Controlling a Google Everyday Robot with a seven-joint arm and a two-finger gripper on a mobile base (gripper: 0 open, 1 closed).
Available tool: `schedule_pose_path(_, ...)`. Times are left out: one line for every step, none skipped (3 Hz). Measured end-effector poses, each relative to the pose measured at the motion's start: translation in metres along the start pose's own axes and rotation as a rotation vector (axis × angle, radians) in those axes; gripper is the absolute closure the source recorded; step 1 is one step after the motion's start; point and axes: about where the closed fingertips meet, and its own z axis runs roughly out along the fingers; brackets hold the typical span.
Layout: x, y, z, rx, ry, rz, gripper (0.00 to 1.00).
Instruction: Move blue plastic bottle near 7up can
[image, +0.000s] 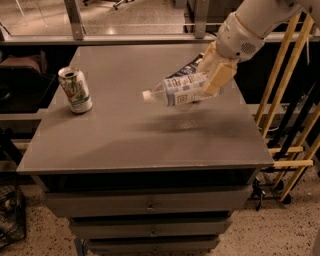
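The blue plastic bottle (178, 90) is held on its side in the air above the grey table top (125, 140), cap pointing left. My gripper (212, 80) is shut on the bottle's base end at the right. The 7up can (75, 90) stands upright near the table's left edge, well apart from the bottle. The bottle's shadow falls on the table below it.
A dark blue chip bag (187, 67) lies behind the bottle, mostly hidden by it and the gripper. Drawers sit under the table top. Wooden rails (280, 85) stand to the right of the table. A glass partition runs along the back.
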Motion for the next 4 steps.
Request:
schedule_pose_path(-0.005,-0.002,0.008,0.046,-0.039,0.042,1.0)
schedule_pose_path(-0.022,-0.027,0.015,0.125,-0.063,0.081,1.0)
schedule_pose_path(-0.03,-0.058,0.023,0.178,-0.065,0.125,1.0)
schedule_pose_path(-0.034,-0.092,0.035,0.218,-0.083,0.159,1.0)
